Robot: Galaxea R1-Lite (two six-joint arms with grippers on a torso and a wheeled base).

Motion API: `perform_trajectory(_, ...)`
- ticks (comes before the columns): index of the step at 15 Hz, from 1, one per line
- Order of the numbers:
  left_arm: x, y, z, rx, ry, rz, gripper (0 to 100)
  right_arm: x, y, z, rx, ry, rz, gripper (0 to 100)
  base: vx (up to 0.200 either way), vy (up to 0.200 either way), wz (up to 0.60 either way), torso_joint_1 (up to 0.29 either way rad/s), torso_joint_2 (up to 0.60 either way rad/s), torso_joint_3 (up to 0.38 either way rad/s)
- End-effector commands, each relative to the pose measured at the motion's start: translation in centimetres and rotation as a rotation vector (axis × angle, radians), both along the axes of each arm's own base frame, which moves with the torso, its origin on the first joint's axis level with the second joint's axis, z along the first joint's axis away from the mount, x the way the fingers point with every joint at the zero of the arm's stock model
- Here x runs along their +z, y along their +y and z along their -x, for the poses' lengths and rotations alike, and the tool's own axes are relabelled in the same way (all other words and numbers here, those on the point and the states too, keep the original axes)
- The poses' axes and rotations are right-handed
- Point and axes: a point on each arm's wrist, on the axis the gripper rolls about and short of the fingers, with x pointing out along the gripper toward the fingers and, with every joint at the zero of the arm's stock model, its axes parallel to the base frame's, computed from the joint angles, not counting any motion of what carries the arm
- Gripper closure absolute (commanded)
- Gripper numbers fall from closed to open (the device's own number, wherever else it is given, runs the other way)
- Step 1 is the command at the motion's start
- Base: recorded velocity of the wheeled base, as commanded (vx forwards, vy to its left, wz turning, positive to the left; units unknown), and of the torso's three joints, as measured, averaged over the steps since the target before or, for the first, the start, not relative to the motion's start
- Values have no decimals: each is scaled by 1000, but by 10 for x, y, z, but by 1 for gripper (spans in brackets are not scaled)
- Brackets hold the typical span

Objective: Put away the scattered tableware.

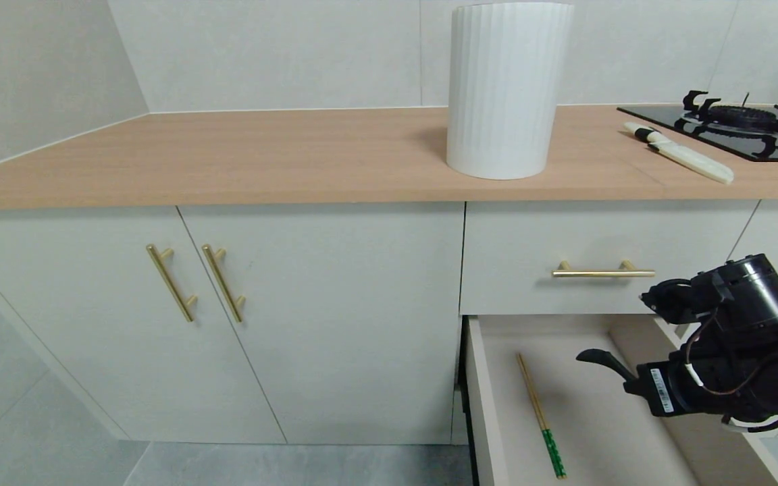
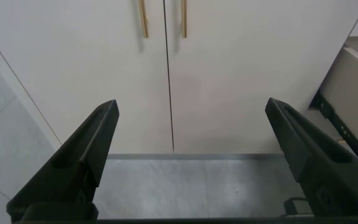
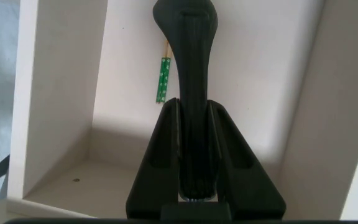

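drawer (image 1: 487, 405) open at 5 o'clock, chopsticks (image 1: 539, 412) inside. right gripper (image 3: 191, 124) above it, clamped on black utensil (image 1: 602, 358). left gripper (image 2: 185, 162) spread wide. next up probably: lower, let go. knife (image 1: 683, 154) waiting at 2 o'clock.

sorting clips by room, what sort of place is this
Most likely a kitchen: a wooden countertop with a gas hob and a knife on it, cabinet doors below, and an open drawer holding chopsticks, over which the right gripper holds a black utensil.
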Motion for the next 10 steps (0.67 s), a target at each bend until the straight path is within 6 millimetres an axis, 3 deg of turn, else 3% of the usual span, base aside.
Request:
perform_trajectory(1,0,0,0,0,1,0,0,-6,2,-5,0,14,5,100,0,0,0,0,0,0)
perform_trajectory(4,0,0,0,0,1,0,0,-37,8,-27,-19,42,26,100,0,0,0,0,0,0)
perform_trajectory(8,0,0,0,0,1,0,0,-103,17,-62,-133,25,131,100,0,0,0,0,0,0)
perform_trajectory(9,0,0,0,0,1,0,0,-109,17,-64,-140,21,138,100,0,0,0,0,0,0)
perform_trajectory(10,0,0,0,0,1,0,0,-130,18,-68,-151,1,144,100,0,0,0,0,0,0)
